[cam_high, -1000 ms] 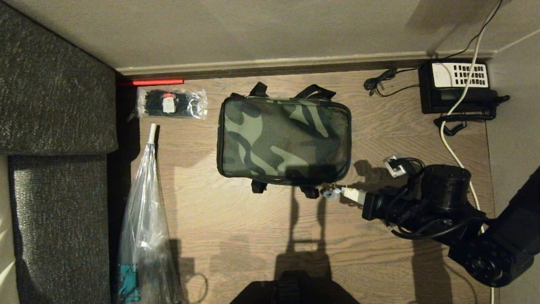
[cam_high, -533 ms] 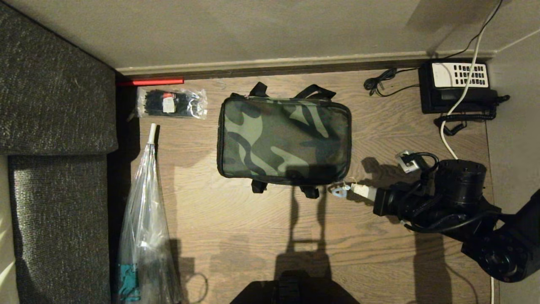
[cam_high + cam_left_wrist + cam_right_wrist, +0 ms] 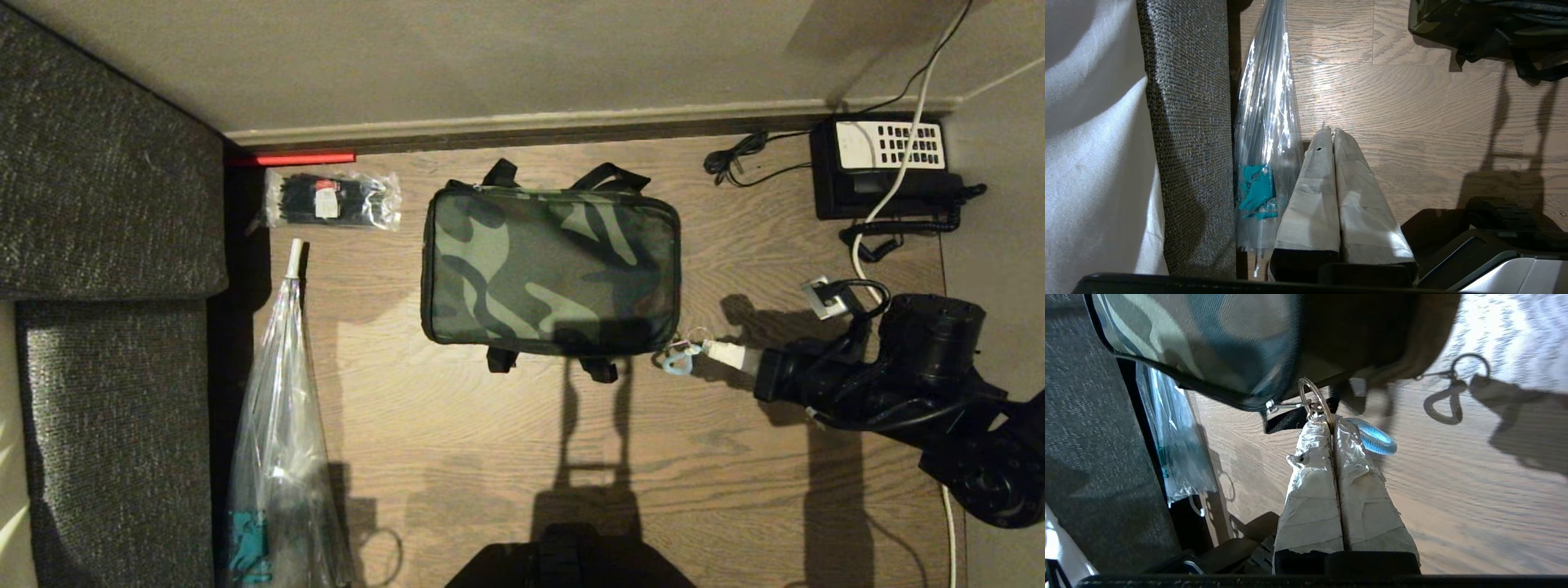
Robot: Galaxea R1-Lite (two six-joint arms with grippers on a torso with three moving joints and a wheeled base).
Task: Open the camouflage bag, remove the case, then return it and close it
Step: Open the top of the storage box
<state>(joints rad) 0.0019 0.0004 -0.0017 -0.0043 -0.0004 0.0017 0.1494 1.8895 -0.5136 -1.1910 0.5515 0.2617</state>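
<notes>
The camouflage bag [image 3: 551, 269] lies flat on the wood floor with its lid down; its top and side also show in the upper part of the right wrist view [image 3: 1208, 335]. At the bag's near right corner my right gripper [image 3: 707, 352] is shut on the metal zipper ring [image 3: 1301, 388]. The taped fingertips [image 3: 1314, 435] pinch the ring, and a blue clip [image 3: 1376, 439] hangs beside them. The case is hidden. My left gripper [image 3: 1331, 132] is parked low by the sofa, shut and empty.
A black telephone [image 3: 886, 167] with cords and a white cable [image 3: 864, 273] sit at the far right, behind my right arm. A packet of cable ties [image 3: 331, 200], a red stick [image 3: 294, 159] and a plastic-wrapped umbrella [image 3: 282, 425] lie left of the bag, beside the grey sofa [image 3: 106, 204].
My right gripper has moved to the right along the bag's near edge, taking the zipper ring and blue clip to the near right corner. The bag has stayed in place.
</notes>
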